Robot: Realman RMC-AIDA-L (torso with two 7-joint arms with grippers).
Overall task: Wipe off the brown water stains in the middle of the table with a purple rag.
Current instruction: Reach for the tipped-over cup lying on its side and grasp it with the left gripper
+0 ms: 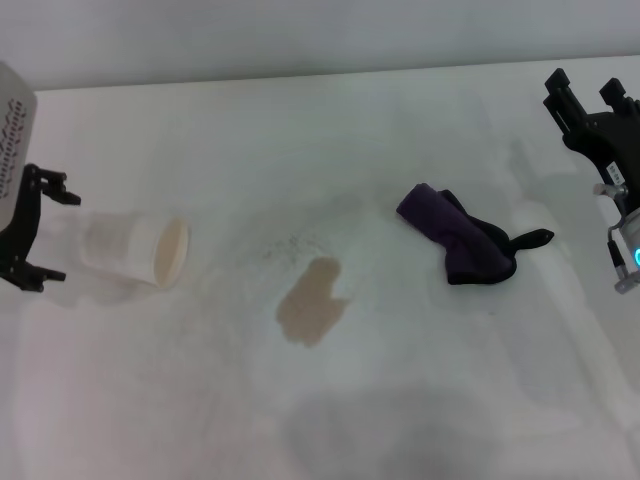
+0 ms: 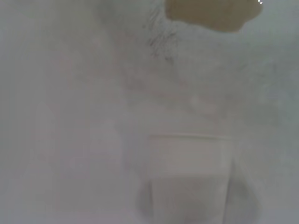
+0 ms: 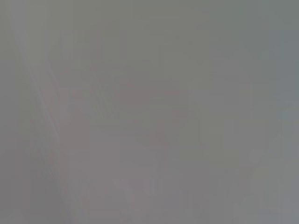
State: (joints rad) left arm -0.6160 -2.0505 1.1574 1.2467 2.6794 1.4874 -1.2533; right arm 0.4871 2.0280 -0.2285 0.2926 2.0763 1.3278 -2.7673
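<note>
The white desk (image 1: 420, 120) bears brown water stains (image 1: 312, 301) mid-surface; purple rag (image 1: 458, 239) lies rightward, reachable by the wide, empty right claw (image 1: 590, 95); left claw (image 1: 45, 230) is just short of a tipped cup (image 1: 135, 250), wide.

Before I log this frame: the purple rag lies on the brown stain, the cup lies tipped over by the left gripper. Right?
Not quite. The purple rag lies apart from the brown stain, on bare table toward the right gripper, as the head view shows. The cup does lie tipped over by the left gripper.
</note>
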